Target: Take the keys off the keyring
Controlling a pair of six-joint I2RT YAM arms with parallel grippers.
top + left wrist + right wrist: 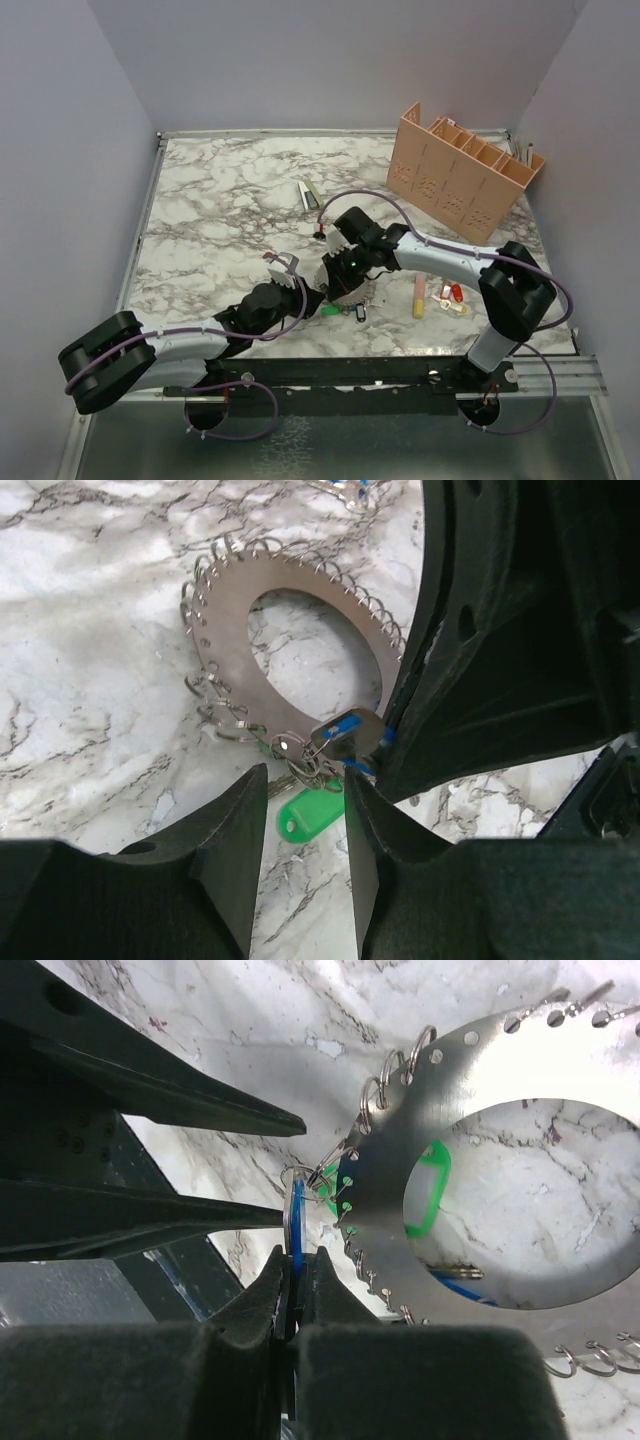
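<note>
Nearest the lens, my right pincer [298,1270] is clamped on the head of the blue key [297,1222]. My left pincer [303,785] stands open, straddling the split rings [298,752]. The keyring [230,630] sits front-centre on the table [220,200]. Judgement: the blue key and green key [300,820] appear attached; removal is outstanding.

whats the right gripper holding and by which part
The right gripper is shut on a blue key, pinching its blue plastic head edge-on beside the keyring.
</note>
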